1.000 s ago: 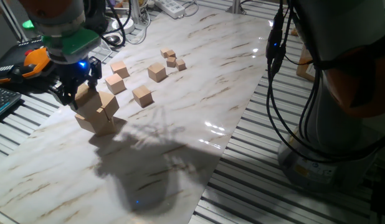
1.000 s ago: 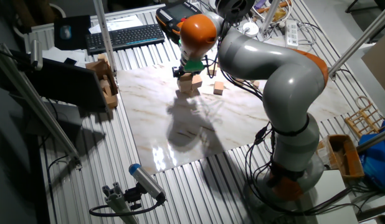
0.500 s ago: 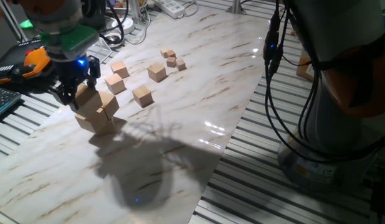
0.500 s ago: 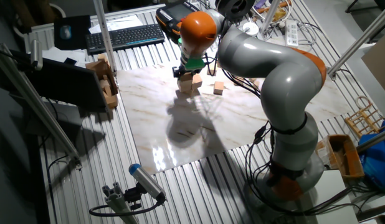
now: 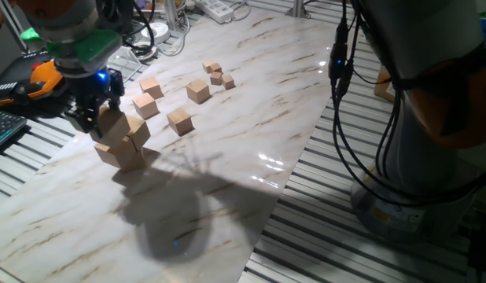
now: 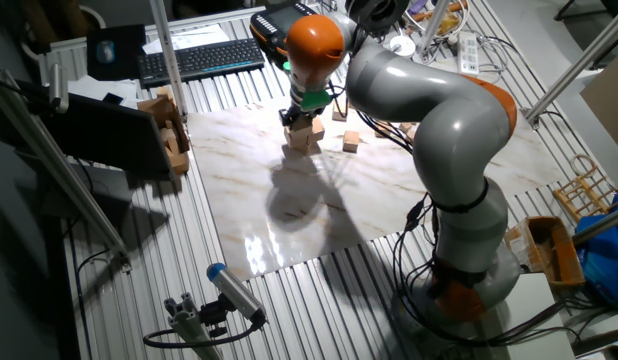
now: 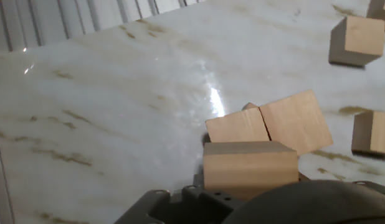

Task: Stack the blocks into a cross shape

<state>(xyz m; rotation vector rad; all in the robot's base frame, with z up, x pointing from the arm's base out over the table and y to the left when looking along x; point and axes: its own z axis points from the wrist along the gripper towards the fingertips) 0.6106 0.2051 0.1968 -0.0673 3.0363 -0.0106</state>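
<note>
My gripper (image 5: 101,116) hangs over the left end of the marble board (image 5: 251,102), shut on one large tan block (image 5: 111,123). That block rests on or just above a tight cluster of other large blocks (image 5: 125,145); I cannot tell whether they touch. In the hand view the held block (image 7: 250,167) fills the bottom centre, with two large blocks (image 7: 237,127) (image 7: 298,121) side by side beyond it. From the other fixed view the gripper (image 6: 302,118) covers most of the pile (image 6: 305,138).
Medium cubes (image 5: 146,106) (image 5: 179,120) (image 5: 198,92) lie right of the pile, and tiny cubes (image 5: 218,77) lie farther back. An orange pendant (image 5: 42,75) and a keyboard (image 5: 3,130) sit off the board's left edge. Wooden pieces (image 6: 167,125) stand beside the board.
The hand has turned slightly with its block. The cluster below and the loose cubes have not moved.
</note>
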